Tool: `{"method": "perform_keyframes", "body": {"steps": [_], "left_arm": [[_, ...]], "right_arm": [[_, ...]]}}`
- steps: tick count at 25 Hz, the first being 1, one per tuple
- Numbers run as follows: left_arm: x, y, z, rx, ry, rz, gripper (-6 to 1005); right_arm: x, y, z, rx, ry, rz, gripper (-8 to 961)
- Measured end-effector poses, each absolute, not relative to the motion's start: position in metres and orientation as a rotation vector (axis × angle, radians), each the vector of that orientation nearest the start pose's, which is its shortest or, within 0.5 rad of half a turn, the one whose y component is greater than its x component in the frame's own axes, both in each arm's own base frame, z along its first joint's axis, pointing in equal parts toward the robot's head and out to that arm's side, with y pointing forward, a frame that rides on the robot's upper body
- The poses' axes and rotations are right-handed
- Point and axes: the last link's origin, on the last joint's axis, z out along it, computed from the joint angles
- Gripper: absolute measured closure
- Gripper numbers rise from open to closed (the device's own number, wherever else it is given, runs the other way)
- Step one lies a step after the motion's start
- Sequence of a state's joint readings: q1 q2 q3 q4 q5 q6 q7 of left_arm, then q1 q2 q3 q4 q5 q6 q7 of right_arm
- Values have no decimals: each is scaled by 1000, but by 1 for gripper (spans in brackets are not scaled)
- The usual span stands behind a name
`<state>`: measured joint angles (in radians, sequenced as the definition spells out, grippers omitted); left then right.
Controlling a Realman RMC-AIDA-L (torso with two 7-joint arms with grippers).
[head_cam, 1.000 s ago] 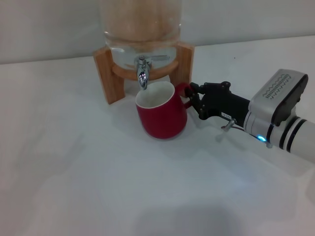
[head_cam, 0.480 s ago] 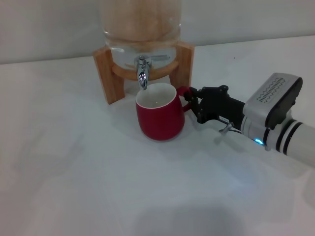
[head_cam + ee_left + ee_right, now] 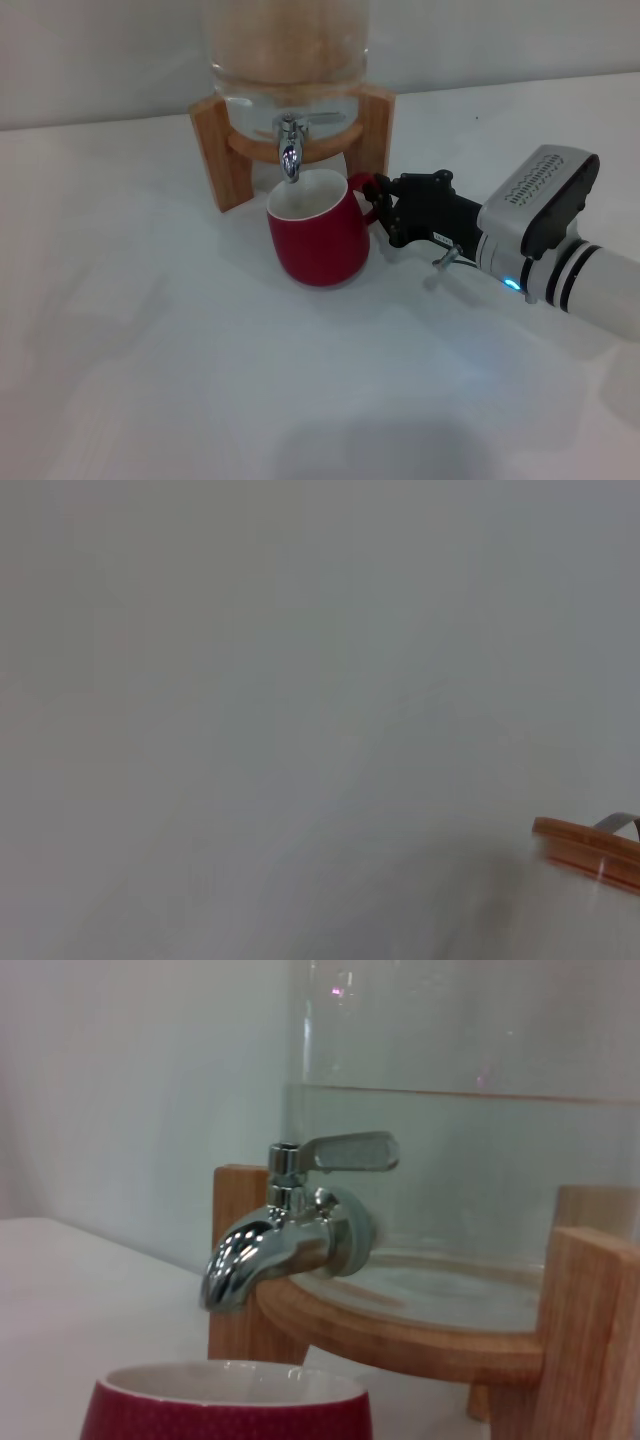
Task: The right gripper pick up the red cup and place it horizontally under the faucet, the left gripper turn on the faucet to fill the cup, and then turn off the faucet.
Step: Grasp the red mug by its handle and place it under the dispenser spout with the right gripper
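Observation:
The red cup (image 3: 318, 240) stands upright on the white table, its white inside open to the top, directly below the spout of the chrome faucet (image 3: 290, 150). My right gripper (image 3: 378, 205) reaches in from the right and is shut on the cup's red loop handle. In the right wrist view the faucet (image 3: 275, 1240) is close ahead, its thin lever (image 3: 345, 1150) lying level, and the cup's rim (image 3: 225, 1405) sits just below the spout. No water runs. My left gripper is out of view.
The clear glass dispenser (image 3: 285, 60) holds water and rests in a wooden stand (image 3: 215, 150) at the back of the table. The left wrist view shows a plain wall and the dispenser's wooden lid (image 3: 590, 845).
My right gripper has slid the red cup a little to the left, bringing its opening more fully under the spout. The faucet lever has not moved.

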<state>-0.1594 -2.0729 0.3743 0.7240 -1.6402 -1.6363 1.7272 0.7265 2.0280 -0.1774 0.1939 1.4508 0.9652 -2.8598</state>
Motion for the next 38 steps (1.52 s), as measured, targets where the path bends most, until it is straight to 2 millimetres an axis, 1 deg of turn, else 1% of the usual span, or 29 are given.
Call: {"method": "perform_keyframes", "body": {"steps": [8, 13, 20, 29, 38], "left_arm": [[-353, 244, 116, -1843, -797, -1135, 120], [-352, 246, 116, -1845, -795, -1138, 121], [-352, 246, 116, -1845, -796, -1138, 121], [-352, 245, 116, -1849, -793, -1143, 122], [-352, 243, 117, -1839, -791, -1150, 123]], "right_arm": [[260, 375, -81, -2174, 445, 588, 852], [257, 373, -84, -2187, 427, 591, 852], [254, 375, -81, -2164, 424, 618, 852], [257, 375, -80, -2155, 433, 611, 853], [257, 375, -78, -2153, 419, 620, 853]]}}
